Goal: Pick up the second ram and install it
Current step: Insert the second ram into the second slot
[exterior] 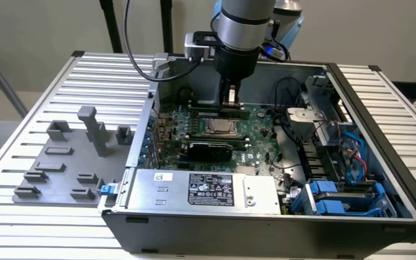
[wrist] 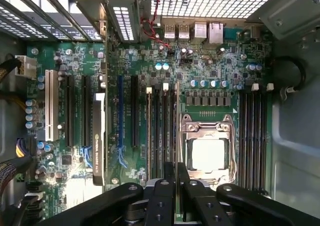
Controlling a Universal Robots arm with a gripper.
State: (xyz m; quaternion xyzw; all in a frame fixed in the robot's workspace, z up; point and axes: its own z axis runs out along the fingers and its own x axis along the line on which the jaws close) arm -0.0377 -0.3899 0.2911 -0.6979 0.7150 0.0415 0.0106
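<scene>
black tool (wrist: 176, 167) pinches thin green second ram (wrist: 177, 126) (flat stick, edge-on)

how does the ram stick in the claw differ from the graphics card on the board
The second ram is a thin green stick; the graphics card is thicker and black. The ram is gripped by the claw beside the CPU socket; the card sits seated, untouched. Both stand on edge, running parallel.

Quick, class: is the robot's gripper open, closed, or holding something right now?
Gripper: closed, holding the thin, long green circuit-board RAM stick over the large green motherboard.
</scene>
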